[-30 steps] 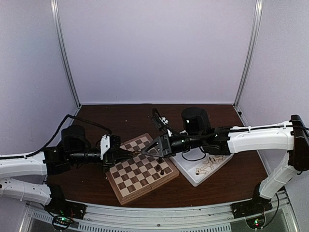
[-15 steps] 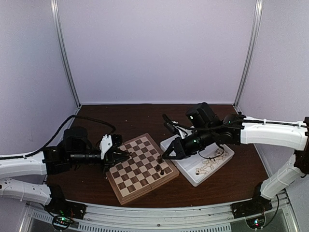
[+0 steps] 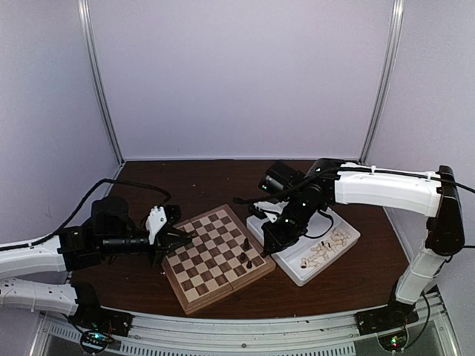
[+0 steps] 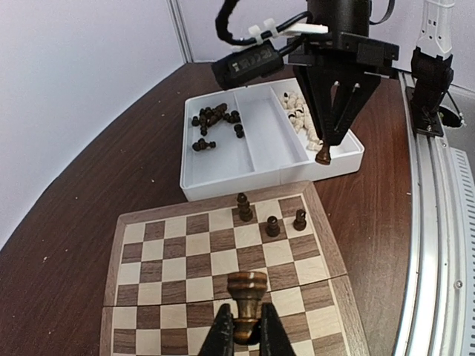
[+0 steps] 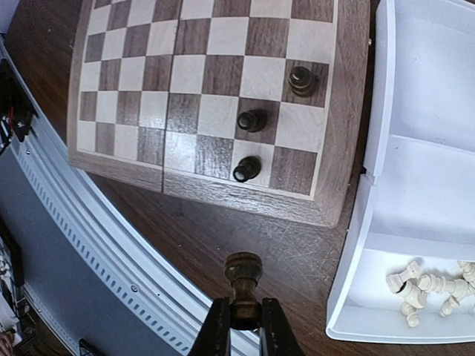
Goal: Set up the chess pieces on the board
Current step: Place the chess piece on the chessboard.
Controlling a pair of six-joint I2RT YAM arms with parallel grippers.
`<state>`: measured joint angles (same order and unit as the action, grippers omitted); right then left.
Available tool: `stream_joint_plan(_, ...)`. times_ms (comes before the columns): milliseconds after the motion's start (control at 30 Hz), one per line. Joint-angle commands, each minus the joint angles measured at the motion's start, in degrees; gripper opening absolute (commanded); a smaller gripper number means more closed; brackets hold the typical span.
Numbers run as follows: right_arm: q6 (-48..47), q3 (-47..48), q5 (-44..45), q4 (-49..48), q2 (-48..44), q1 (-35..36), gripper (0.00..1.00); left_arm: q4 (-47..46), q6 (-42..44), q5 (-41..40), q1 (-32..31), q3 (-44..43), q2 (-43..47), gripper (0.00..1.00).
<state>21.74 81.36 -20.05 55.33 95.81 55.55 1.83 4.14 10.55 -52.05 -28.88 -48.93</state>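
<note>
**Both end effectors clenched on dark chessmen beside the board**

We see the board (image 3: pixel 217 256) lying at an angle near the middle of the surface's (image 3: pixel 185 178) near edge. The white tray (image 4: pixel 252 176) sits just beside it, toward the right edge. Three dark pieces (image 5: pixel 252 120) stand upright on squares at the board's corner closest to the tray.

The left end effector (image 4: pixel 245 330) is clenched on a dark brown chessman (image 4: pixel 246 291), gripping its stem and holding it tipped well over above the side of the board away from the tray.

The right end effector (image 5: pixel 243 319) is likewise clamped on a second dark chessman (image 5: pixel 243 271). It holds this one upright over bare surface, just off the board's edge and near the tray's corner.

Inside the tray, loose dark chessmen (image 4: pixel 211 122) lie in the compartment at one end. Cream chessmen (image 4: pixel 300 115) are heaped in the compartment at the other end.
</note>
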Motion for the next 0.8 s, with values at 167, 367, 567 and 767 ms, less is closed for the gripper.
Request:
stream_joint_plan(167, -4.45, 7.88, 6.50, 7.34, 8.29, 0.00, 0.00, 1.07, -0.80, -2.41, 0.50, 0.76, 2.74, 0.00)
stream_joint_plan(367, -5.08, 11.42, 9.22, 7.98, 13.00, 0.34, 0.00, 1.84, -0.55, -2.50, 0.46, 0.34, 2.75, 0.00)
stream_joint_plan(567, -5.29, 13.18, 10.07, 7.96, 16.53, 0.83, 0.00, 2.09, -0.54, -2.60, 0.46, 0.33, 3.06, 0.00)
stream_joint_plan(767, -5.48, 13.34, 9.80, 7.30, 18.53, 1.21, 0.00, 2.35, -0.27, -2.45, 0.46, 0.41, 2.98, 0.00)
